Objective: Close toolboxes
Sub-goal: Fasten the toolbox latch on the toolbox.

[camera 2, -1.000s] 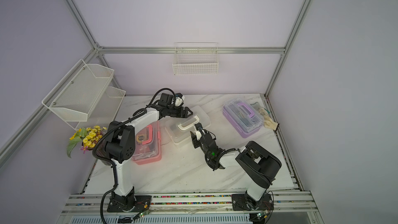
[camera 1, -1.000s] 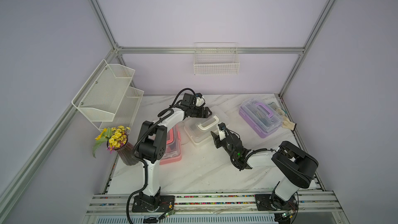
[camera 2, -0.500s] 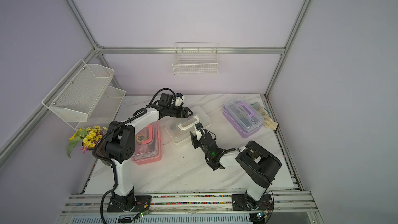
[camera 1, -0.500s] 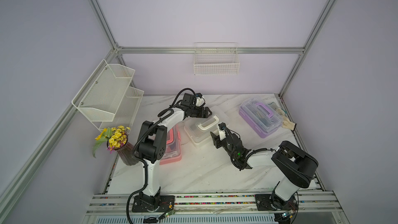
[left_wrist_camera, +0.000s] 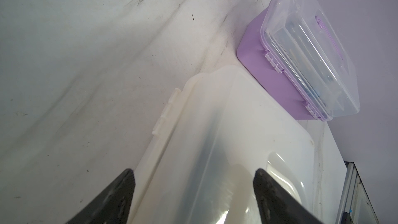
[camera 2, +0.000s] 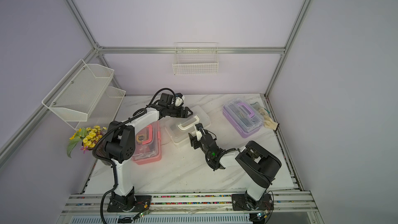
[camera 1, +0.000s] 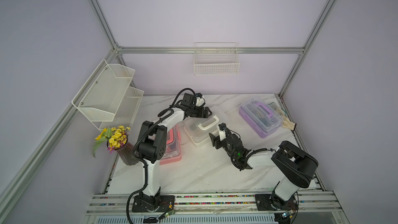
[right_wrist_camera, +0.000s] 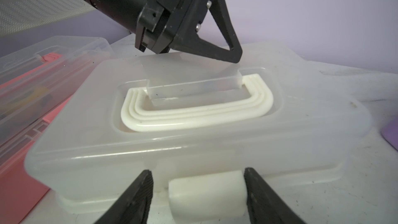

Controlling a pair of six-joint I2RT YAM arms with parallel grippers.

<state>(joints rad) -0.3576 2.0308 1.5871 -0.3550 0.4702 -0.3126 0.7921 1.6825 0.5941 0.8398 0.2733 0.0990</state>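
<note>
So, the white toolbox (camera 1: 195, 132) sits mid-table between the pink toolbox (camera 1: 174, 156) and the purple toolbox (camera 1: 251, 122). The right gripper (right_wrist_camera: 197, 171) straddles its latch (right_wrist_camera: 206, 192) with jaws apart (not pinching it), and the left gripper (left_wrist_camera: 193, 170) hangs spread wide and empty over the lid.

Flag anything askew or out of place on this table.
The white toolbox lies diagonally, its front latch sticking out, apparently unsnapped. A crumpled cloth lies beside the purple toolbox.

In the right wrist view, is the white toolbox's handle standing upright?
No, the handle lies folded flat in the lid recess of the white toolbox.
</note>
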